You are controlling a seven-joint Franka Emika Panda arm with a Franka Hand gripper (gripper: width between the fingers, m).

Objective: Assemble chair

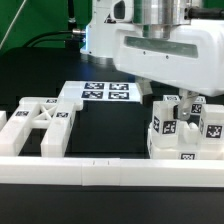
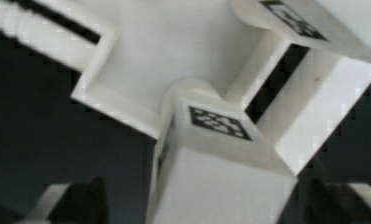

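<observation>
Chair block point(image 2: 208, 185) — checkered square tag point(image 2: 217, 122)

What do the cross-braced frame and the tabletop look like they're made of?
The cross-braced frame looks like moulded white plastic with a matte finish: thick bars, even white colour, softly rounded edges. The tabletop looks matte black, with no shine or grain showing; whether it is cloth, rubber or painted board is not clear.

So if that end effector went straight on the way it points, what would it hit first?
Probably the tagged white chair part directly beneath the end effector, though the depth is unclear.
</observation>
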